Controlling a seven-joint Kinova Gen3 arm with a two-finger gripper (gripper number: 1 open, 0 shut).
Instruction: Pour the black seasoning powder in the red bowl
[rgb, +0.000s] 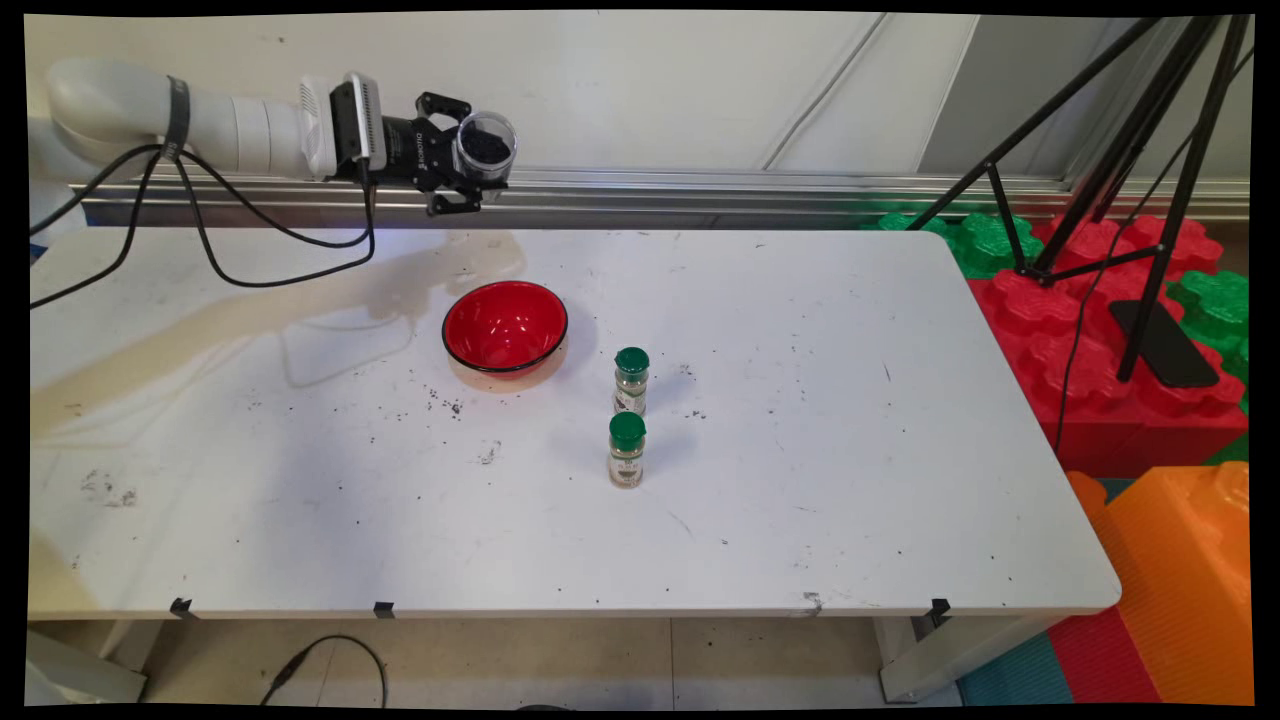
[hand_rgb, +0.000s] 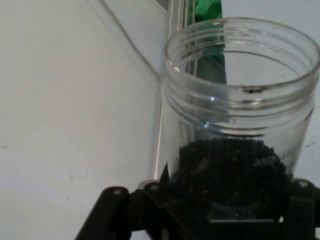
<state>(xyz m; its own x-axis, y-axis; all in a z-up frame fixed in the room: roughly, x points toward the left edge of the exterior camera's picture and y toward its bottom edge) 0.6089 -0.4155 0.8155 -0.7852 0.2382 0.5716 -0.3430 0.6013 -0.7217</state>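
Note:
My gripper (rgb: 470, 165) is shut on a clear plastic jar (rgb: 485, 148) that has no lid and holds dark grains. It hangs high over the table's back left, roughly upright with the mouth facing up. In the hand view the clear plastic jar (hand_rgb: 235, 120) fills the right half, with the black grains lying at its bottom near the fingers. A red bowl (rgb: 505, 327) stands on the table below and slightly right of the jar. It looks empty.
Two small spice bottles with green caps stand right of the bowl, one (rgb: 631, 381) behind the other (rgb: 626, 450). Dark specks are scattered on the white table (rgb: 850, 480). A black tripod (rgb: 1130, 200) and coloured foam blocks (rgb: 1100, 330) are off the right end.

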